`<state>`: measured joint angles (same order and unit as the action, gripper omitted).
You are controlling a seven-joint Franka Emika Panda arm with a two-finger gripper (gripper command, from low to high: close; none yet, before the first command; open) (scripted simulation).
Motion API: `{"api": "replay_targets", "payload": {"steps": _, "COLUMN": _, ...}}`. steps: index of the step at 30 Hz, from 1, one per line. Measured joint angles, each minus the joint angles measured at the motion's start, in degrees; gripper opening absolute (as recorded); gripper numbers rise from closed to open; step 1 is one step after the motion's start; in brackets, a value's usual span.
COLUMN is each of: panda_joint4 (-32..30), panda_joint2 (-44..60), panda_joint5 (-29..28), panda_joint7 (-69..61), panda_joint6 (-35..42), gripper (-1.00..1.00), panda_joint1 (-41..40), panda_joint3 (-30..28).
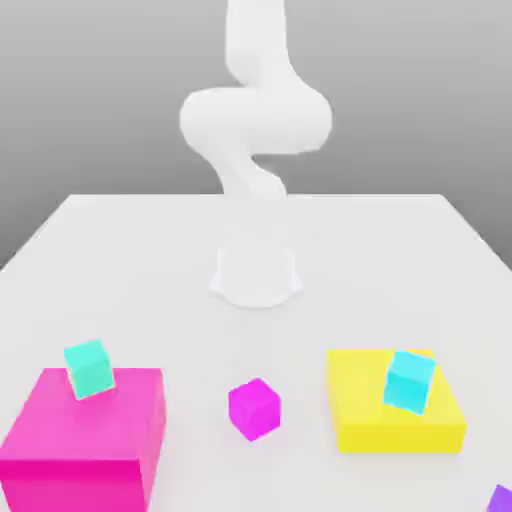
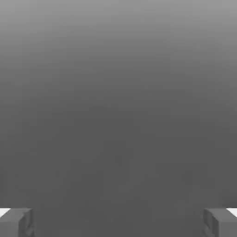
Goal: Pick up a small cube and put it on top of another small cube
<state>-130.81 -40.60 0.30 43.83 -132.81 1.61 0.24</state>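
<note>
Task status: not begun, by the look of it. No small cube sits on another small cube. The small magenta cube [image 1: 254, 408] lies alone on the tabletop [image 1: 150, 260], between the large magenta block [image 1: 85, 445] and the yellow block [image 1: 375, 420]. Each block carries a cyan cube [image 1: 88, 368] [image 1: 410, 381]. The end effector [image 2: 118, 222] has its fingertips [image 2: 16, 221] spread wide apart with nothing between them — no object held. Grasp, lift and placement all remain.
</note>
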Motion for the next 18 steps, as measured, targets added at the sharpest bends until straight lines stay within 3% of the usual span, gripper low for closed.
{"api": "replay_targets", "payload": {"steps": 18, "panda_joint4": 7.04, "panda_joint2": 37.74, "panda_joint5": 0.18, "panda_joint7": -12.96, "panda_joint6": -7.31, "gripper": 0.00, "panda_joint1": 9.90, "panda_joint3": 4.58}}
